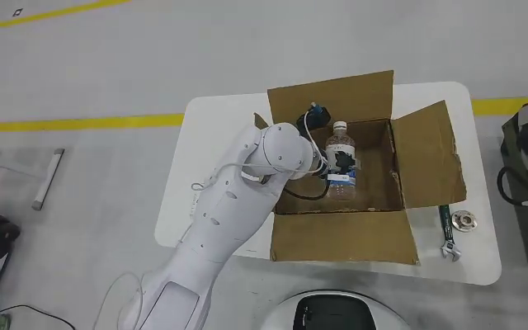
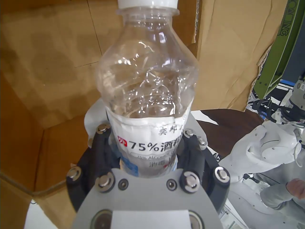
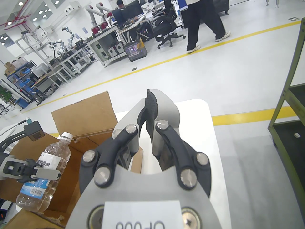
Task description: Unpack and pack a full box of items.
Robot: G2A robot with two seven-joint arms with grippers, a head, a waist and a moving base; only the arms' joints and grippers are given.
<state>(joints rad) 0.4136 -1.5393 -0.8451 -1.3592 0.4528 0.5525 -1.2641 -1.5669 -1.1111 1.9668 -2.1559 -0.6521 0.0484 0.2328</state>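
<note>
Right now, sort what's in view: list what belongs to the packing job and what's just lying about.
Job: box, bottle in left gripper, likely wrench and metal disc beside the box.
Lying about: pale tube on the floor, green rack.

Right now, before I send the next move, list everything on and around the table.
Cardboard box: one, brown, flaps open, on the table.
Bottle: one, clear with white cap, cap-up over the box's opening.
Wrench: one, green and silver, on the table beside the box.
Round metal part: one, silver, next to the wrench.
Table: one, white, under the box.
Left claw: one, black fingers, shut on the bottle.
Right claw: one, black pads, shut, empty, off to the box's side.
</note>
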